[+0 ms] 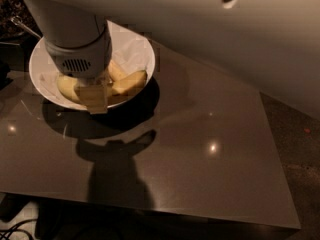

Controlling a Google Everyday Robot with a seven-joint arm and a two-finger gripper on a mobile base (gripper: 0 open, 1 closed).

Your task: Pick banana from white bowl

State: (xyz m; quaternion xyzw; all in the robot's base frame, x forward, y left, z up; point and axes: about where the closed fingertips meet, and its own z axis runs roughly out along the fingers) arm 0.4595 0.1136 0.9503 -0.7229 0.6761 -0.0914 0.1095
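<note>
The white bowl (34,71) stands at the far left of the dark table, lined with crumpled white paper (131,46). The yellow banana (127,81) is held above it, and more yellow shows on the left under the wrist (66,86). My gripper (93,98) hangs from the thick white wrist (77,49). It is above the bowl's front half, holding the banana. The wrist hides the bowl's middle and where the gripper meets the fruit.
The glossy dark table (200,154) reaches right and forward to its edges. My white arm (225,29) spans the top of the view. Dark clutter sits at the far left corner (10,14). Cables lie on the floor at lower left (15,229).
</note>
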